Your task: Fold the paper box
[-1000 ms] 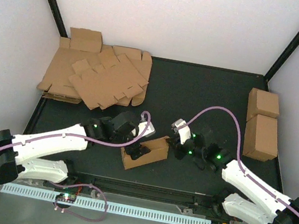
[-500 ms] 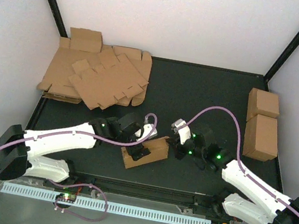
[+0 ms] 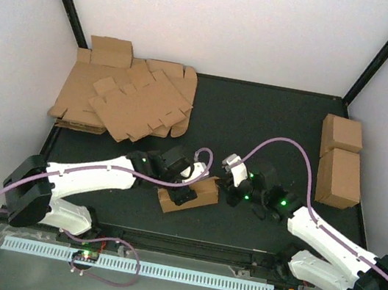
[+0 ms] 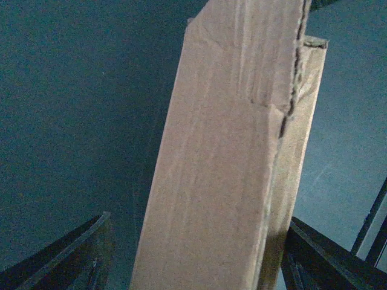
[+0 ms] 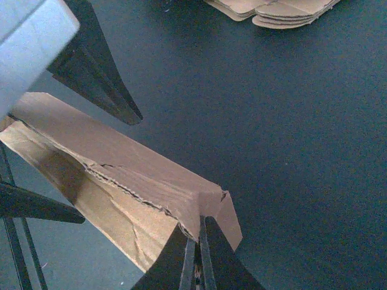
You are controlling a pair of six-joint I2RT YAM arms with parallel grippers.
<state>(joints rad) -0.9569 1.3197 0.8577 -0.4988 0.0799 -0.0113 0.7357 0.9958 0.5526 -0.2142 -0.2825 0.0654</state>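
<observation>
The paper box, a long brown cardboard piece, is held slanted above the dark table between my two arms. In the left wrist view the box runs up between my fingers. My left gripper straddles it with the jaws apart. The right finger is close against the box's side, and the left finger stands clear of it. From above, the left gripper covers the box's near left part. My right gripper is shut, its tips against the end corner of the box, beside a small end flap. From above, the right gripper sits at the box's right end.
A heap of flat cardboard sheets lies at the back left; its edge shows in the right wrist view. Two brown cuboids stand at the right edge. Black frame posts rise at the back corners. A white rail runs along the near edge.
My left arm has moved lower over the box, and its jaws have come closer together around it. The right arm and the box have stayed put.
</observation>
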